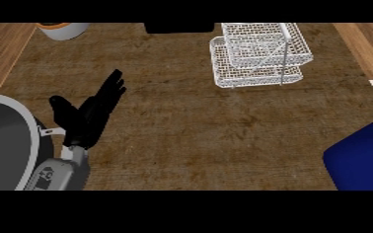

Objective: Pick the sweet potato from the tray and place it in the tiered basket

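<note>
a: counter (189,138) first. brown, woven-looking top, fills most of the view.

b: next in size?

a: a large grey round thing (13,143) at the left edge, cut off by the frame, pale rim; can't say what it is. then a dark blue tray (353,160) at the lower right edge, only a corner of it showing.

b: sweet potato on it?

a: not visible. the part of the tray in view is bare blue. if the potato sits there, it lies outside the frame.

b: basket?

a: tiered basket (258,54), white wire mesh, upper right, two levels stacked and offset, well apart from the tray. nothing in it that i can see.

b: hands?

a: left hand (91,113) at the left, forearm rising from the lower edge, fingers straight and pointed up the counter, thumb spread, holding nothing. reads as resting. right hand not in view at all.

b: smaller bits?

a: a pale cup (64,29) with an orange rim at top left, a black block (178,27) at top centre.

b: so the step?

a: my reading: the pick is not yet made. the tray is on the right side, so the right hand suits it. bring it over the tray, find the potato, close along its narrow width, lift straight, then carry up to the basket clear of the wire rim and upright post.
</note>
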`<state>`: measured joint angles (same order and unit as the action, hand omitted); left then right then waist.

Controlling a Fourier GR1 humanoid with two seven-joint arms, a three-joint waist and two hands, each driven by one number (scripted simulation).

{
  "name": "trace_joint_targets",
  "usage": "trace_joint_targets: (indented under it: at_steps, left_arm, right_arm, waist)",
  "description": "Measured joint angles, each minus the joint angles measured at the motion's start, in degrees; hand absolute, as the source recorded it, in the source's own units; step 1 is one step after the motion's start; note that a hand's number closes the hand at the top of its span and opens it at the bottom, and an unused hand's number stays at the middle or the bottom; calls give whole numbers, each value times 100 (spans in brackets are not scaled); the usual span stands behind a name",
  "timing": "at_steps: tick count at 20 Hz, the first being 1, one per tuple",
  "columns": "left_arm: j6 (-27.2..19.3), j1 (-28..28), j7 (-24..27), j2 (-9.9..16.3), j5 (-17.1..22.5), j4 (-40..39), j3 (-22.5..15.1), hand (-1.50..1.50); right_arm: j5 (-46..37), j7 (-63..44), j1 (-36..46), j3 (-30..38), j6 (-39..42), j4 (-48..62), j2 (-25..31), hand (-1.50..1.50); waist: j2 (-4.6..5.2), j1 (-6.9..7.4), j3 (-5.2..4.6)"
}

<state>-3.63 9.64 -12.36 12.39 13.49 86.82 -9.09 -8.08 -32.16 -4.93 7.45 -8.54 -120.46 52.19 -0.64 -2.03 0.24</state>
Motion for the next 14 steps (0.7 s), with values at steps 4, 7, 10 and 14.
trace_joint_targets:
  at_steps: [4,7,10,14]
  left_arm:
    - [42,113,74,-99,-101,-159,-34,0]
    - [107,192,59,-141,-122,-191,-33,0]
    - [35,152,-81,-232,-236,-82,-130,0]
    - [174,201,-104,-234,-198,-32,-120,0]
  right_arm:
    - [471,-362,386,728,459,-219,331,150]
    - [736,-697,928,972,798,-102,644,150]
    - [817,-838,1538,830,1043,302,851,150]
    - [756,-1080,2602,265,1204,1025,1043,150]
  waist:
    - [21,87,-2]
    - [35,165,-3]
    - [56,244,-14]
    - [82,377,-14]
